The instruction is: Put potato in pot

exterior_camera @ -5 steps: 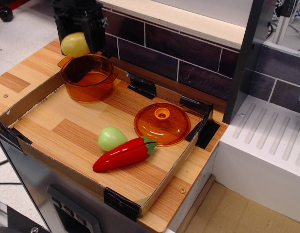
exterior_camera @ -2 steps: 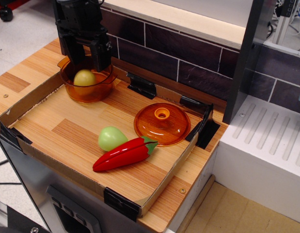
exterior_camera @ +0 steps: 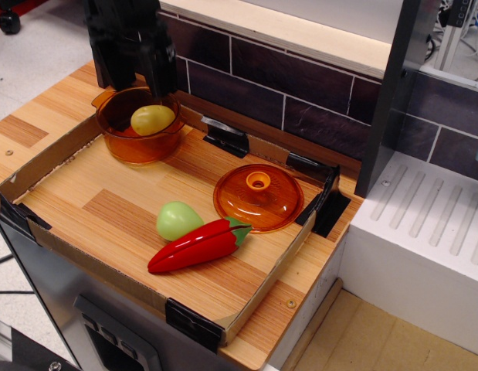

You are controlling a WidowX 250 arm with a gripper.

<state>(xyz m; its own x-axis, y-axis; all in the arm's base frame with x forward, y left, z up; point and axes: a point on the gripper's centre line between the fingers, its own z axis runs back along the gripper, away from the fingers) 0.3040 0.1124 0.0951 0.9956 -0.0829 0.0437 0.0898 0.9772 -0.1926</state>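
Potato inside pot | tool apart above, top cropped

A yellow potato is showing through the translucent amber-orange pot, under the black end effector. Right of the pot, an orange lid is glowing the same amber. Beside the lid, a pale green toy and a glossy red pepper with a green stem are lying on the striped light-wood tabletop. Dark purple-brown tiles with pale grout are running behind the pot.
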